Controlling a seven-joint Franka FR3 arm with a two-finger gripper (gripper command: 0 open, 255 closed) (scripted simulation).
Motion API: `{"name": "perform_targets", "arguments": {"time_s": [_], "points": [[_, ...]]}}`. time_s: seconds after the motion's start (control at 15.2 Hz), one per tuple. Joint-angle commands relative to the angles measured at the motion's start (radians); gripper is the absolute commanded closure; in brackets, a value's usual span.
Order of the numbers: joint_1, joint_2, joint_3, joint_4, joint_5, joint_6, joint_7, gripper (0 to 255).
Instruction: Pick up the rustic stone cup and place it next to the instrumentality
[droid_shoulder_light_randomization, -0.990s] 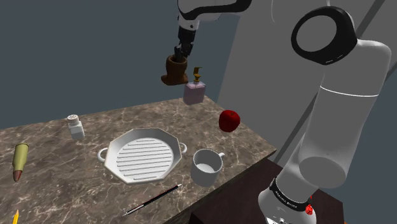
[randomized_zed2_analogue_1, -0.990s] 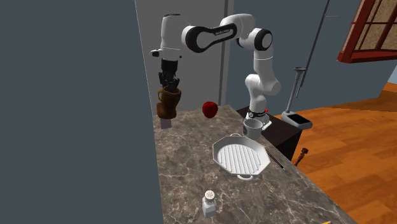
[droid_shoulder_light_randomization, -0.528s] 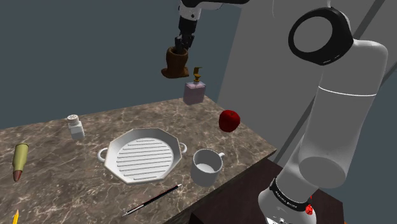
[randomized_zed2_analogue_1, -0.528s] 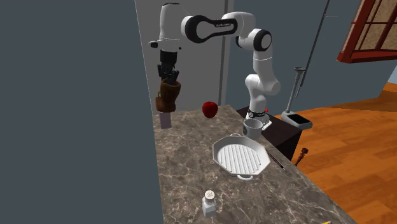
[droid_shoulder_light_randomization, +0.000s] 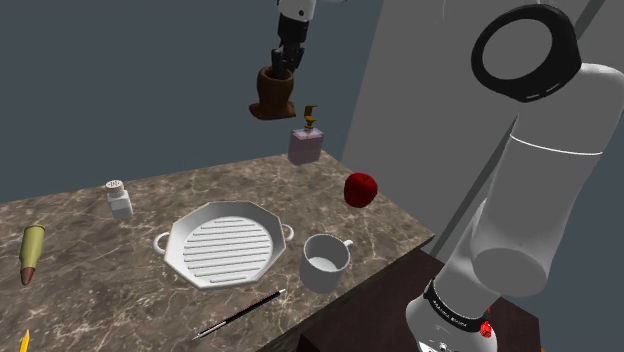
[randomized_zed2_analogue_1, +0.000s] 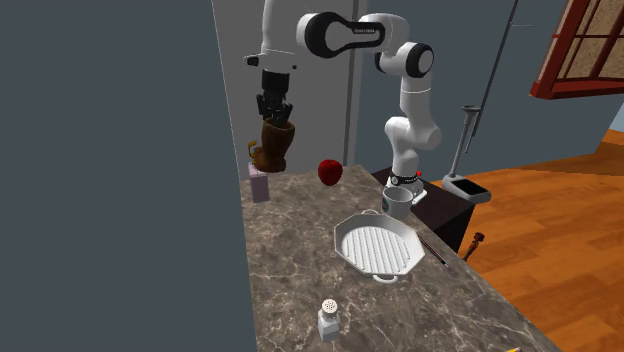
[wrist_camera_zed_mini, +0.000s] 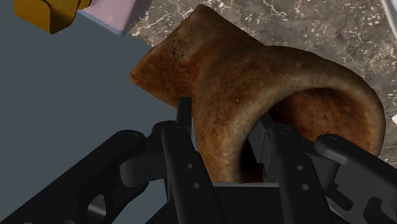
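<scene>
Shoulder view: brown cup (droid_shoulder_light_randomization: 272, 93) aloft over the far edge of the marble counter (droid_shoulder_light_randomization: 100, 300), above and beside pink pump bottle (droid_shoulder_light_randomization: 306, 146); red apple (droid_shoulder_light_randomization: 361, 188) near; white mug (droid_shoulder_light_randomization: 325, 262) upright beside ribbed pan (droid_shoulder_light_randomization: 223, 245).
Second exterior view: cup mouth up, long axis near vertical.
Wrist view: gripper (wrist_camera_zed_mini: 222, 124) clamped on cup's wall.

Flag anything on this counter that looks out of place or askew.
A brass cartridge lies on its side on the marble counter, odd near the ridged plate. The brown cup is clasped in the gripper, above the counter. Nothing looks spilled.
</scene>
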Motion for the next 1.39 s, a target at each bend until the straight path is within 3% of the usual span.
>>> {"name": "perform_targets", "arguments": {"time_s": [0.0,0.66,1.32], "points": [[0.027,-0.044,0.016,-0.054,-0.013,0.011,0.044,255],[0.145,-0.21,0.119,-0.256,-0.054,0.032,0.27,255],[0.251,-0.274,0.247,-0.323,-0.067,0.013,0.505,255]]}}
